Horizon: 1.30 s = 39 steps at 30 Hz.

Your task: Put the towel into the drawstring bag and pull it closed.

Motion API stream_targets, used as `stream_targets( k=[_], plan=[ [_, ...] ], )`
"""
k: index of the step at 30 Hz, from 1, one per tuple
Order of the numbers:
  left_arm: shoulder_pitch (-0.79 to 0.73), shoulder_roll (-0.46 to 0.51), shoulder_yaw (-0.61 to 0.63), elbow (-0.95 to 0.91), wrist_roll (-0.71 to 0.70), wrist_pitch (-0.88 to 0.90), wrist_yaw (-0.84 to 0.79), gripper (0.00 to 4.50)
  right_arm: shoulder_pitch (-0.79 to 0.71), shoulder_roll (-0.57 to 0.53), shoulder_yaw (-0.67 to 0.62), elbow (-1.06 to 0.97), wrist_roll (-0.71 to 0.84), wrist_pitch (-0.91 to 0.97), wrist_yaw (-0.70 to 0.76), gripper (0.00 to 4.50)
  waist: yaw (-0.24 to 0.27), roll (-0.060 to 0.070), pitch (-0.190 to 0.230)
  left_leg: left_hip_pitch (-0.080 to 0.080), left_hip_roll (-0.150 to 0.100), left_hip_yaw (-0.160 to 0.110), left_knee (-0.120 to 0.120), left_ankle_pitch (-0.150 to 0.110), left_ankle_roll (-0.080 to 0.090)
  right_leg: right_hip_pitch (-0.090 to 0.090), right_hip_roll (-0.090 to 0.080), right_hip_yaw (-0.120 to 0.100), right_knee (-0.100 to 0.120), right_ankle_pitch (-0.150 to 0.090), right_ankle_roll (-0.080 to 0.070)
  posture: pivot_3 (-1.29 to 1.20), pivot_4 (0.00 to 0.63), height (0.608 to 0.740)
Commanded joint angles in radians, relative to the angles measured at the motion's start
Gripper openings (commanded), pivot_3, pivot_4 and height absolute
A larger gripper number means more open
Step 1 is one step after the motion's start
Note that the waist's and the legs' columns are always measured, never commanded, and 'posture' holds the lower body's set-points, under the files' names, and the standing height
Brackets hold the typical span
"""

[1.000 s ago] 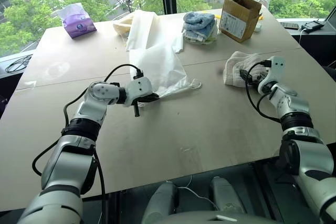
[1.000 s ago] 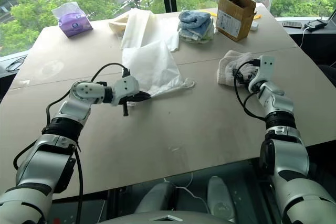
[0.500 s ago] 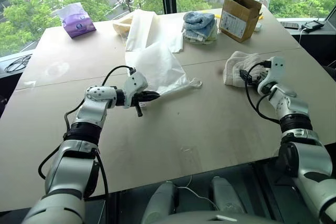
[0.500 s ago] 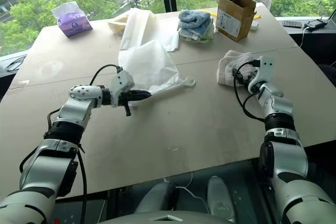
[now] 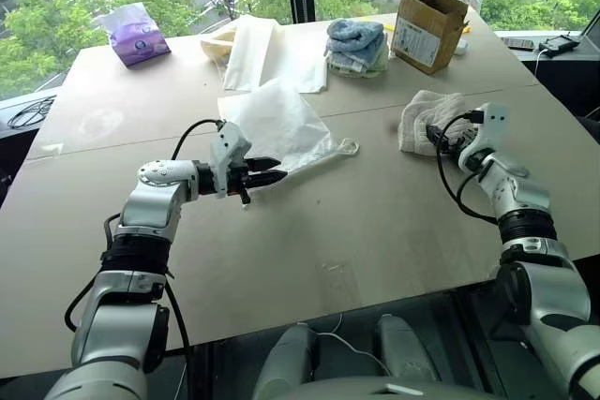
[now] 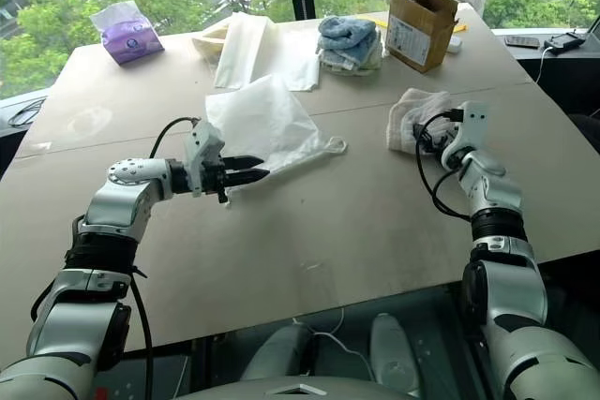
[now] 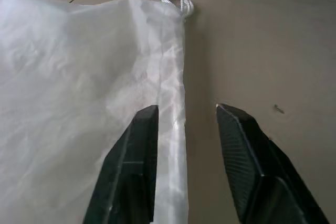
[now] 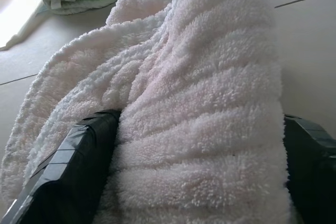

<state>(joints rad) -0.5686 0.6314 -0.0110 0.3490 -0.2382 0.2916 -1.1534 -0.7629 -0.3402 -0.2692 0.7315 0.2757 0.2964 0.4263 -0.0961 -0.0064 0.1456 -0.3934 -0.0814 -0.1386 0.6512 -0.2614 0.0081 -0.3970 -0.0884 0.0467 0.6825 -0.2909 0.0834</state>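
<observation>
The left hand is hovering low over the desk at the bag's near edge, its fingers standing apart with the hem lying between them, nothing pinched. The bag is lying flat mid-desk, its knotted cord trailing off the corner nearest the towel. The right hand is sitting spread wide, one finger either side of the towel, which is lying crumpled to the right of the bag. Beyond the bag, a cream cloth and stacked blue towels are resting. Right of those, a cardboard box is showing a white label, its print unreadable. Far left of the bag, a purple tissue pack is sitting.
</observation>
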Motion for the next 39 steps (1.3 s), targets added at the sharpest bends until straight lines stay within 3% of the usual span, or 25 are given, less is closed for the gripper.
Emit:
stream_targets(
  k=[1, 2, 9, 13, 19, 28, 39],
  plan=[
    [0.013, 0.007, 0.011, -0.070, -0.006, -0.037, 0.012, 3.76, 0.048, -0.025, 0.028, -0.151, 0.000, -0.031, 0.057, 4.50, 0.001, 0.000, 0.000, 0.000, 0.000, 0.000, 0.000, 0.000, 0.000, 0.000, 0.000, 0.000, 0.000, 0.000, 0.000, 0.00, 0.150, 0.740],
    [0.020, 0.007, 0.011, -0.082, -0.005, -0.046, 0.015, 4.20, 0.073, -0.035, 0.037, -0.204, 0.002, -0.029, 0.072, 4.50, 0.002, 0.000, 0.000, -0.001, 0.000, 0.000, 0.000, 0.000, 0.000, -0.001, 0.000, 0.000, 0.000, 0.000, 0.000, 0.00, 0.150, 0.740],
    [0.079, -0.023, 0.005, -0.166, 0.018, -0.134, 0.088, 4.20, 0.395, -0.157, 0.099, -0.682, 0.041, 0.044, 0.230, 4.50, 0.023, 0.000, 0.000, -0.005, -0.001, -0.002, 0.000, 0.000, 0.000, -0.004, -0.001, -0.002, -0.001, 0.000, 0.000, 0.00, 0.150, 0.740],
    [0.101, -0.051, -0.016, -0.161, 0.063, -0.196, 0.145, 4.20, 0.583, -0.234, 0.159, -0.981, 0.179, 0.136, 0.395, 4.50, 0.032, 0.000, 0.000, -0.006, -0.001, -0.002, 0.000, 0.000, 0.000, -0.004, -0.001, -0.002, -0.001, 0.000, 0.000, 0.00, 0.150, 0.740],
    [0.114, -0.117, -0.033, -0.129, 0.115, -0.289, 0.249, 4.20, 0.679, -0.226, 0.289, -1.269, 0.295, 0.322, 0.371, 4.50, 0.044, -0.001, 0.000, -0.003, -0.001, -0.001, 0.003, -0.001, 0.002, -0.003, -0.001, -0.001, 0.005, 0.000, 0.000, 0.00, 0.150, 0.740],
    [0.056, -0.221, -0.061, -0.044, 0.179, -0.347, 0.387, 4.20, 0.705, -0.209, 0.311, -1.286, 0.272, 0.309, 0.304, 4.50, 0.077, -0.003, 0.001, -0.003, -0.002, -0.004, 0.006, 0.000, 0.000, 0.000, -0.001, -0.005, 0.004, 0.000, 0.000, 0.00, 0.150, 0.740],
    [-0.101, -0.285, -0.190, 0.159, 0.408, -0.525, 0.579, 4.20, 0.723, -0.166, 0.328, -1.271, 0.219, 0.270, 0.243, 4.50, 0.081, -0.006, 0.003, -0.004, -0.002, -0.004, 0.007, 0.000, 0.000, 0.000, -0.001, -0.005, 0.004, 0.000, 0.000, 0.00, 0.150, 0.740]
  ],
)
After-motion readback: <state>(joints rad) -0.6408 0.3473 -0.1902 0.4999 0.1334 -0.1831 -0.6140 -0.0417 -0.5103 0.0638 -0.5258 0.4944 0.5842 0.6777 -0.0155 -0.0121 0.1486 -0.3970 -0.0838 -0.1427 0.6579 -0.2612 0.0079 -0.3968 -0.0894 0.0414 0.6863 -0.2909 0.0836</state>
